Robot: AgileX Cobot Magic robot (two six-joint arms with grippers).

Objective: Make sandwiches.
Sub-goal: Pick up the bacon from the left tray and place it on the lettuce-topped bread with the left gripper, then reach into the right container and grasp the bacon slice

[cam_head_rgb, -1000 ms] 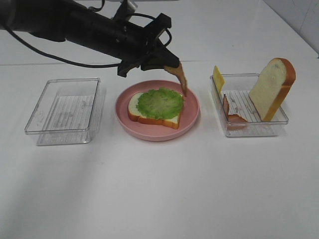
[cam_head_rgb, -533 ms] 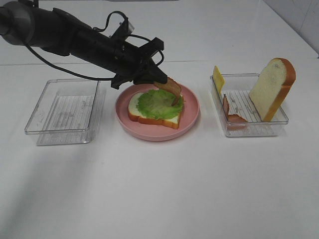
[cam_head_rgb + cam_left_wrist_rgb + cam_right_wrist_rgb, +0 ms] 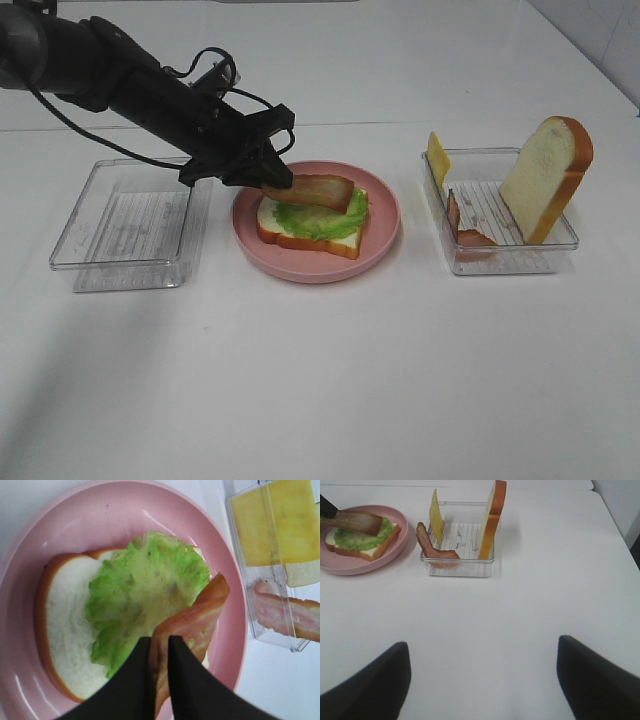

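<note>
— White tabletop (image 3: 320,400) all round; what sits in the middle?
— A round pink plate (image 3: 388,212) with the half-built sandwich (image 3: 310,232): one white bread slice with orange-brown crust (image 3: 62,630), topped with a frilly green lettuce leaf (image 3: 145,590).
— And the left gripper (image 3: 159,645)?
— Clamped on one end of a brown bacon strip (image 3: 318,189), held nearly level over the lettuce; whether they touch, I cannot tell.
— The right gripper (image 3: 482,642)?
— Fingers spread wide above bare table, near the right-hand clear plastic tray (image 3: 500,264).
— Its contents?
— A yellow cheese square (image 3: 438,157), a second bacon strip (image 3: 463,226) and an upright bread slice (image 3: 545,175). Another clear tray (image 3: 125,272) lies left of the plate.
</note>
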